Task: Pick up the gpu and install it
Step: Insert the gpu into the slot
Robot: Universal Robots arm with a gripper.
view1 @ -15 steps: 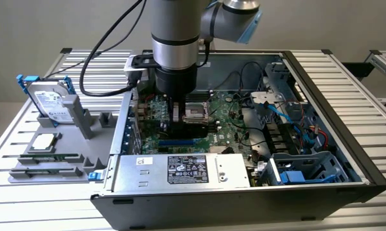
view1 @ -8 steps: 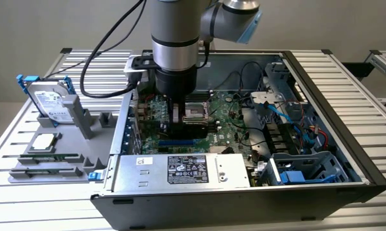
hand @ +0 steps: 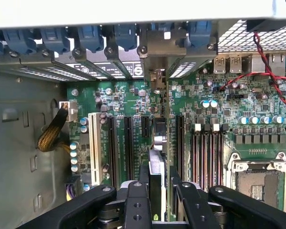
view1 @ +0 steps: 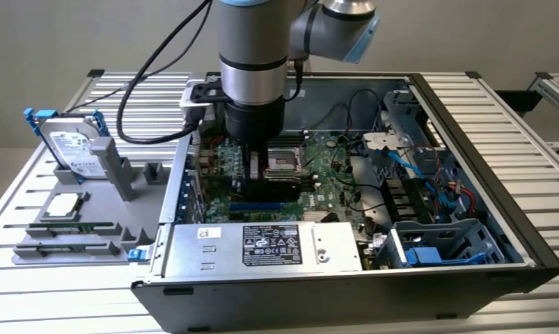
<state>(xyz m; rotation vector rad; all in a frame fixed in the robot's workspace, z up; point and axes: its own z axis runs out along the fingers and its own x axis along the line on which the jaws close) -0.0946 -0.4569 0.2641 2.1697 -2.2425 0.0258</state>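
Note:
The gpu appears edge-on in the wrist view, standing upright over the motherboard's black expansion slots. Its silver end bracket sits against the slot openings in the case's rear wall. My gripper is shut on the card, one black finger on each side of it. In the exterior view the gripper reaches straight down into the open computer case, with the gpu's black face low over the board, beside the CPU socket.
A grey holder at the exterior view's left carries a silver hard drive with blue rails, a processor and memory sticks. The power supply fills the case's front. Cables and a drive cage crowd the case's right.

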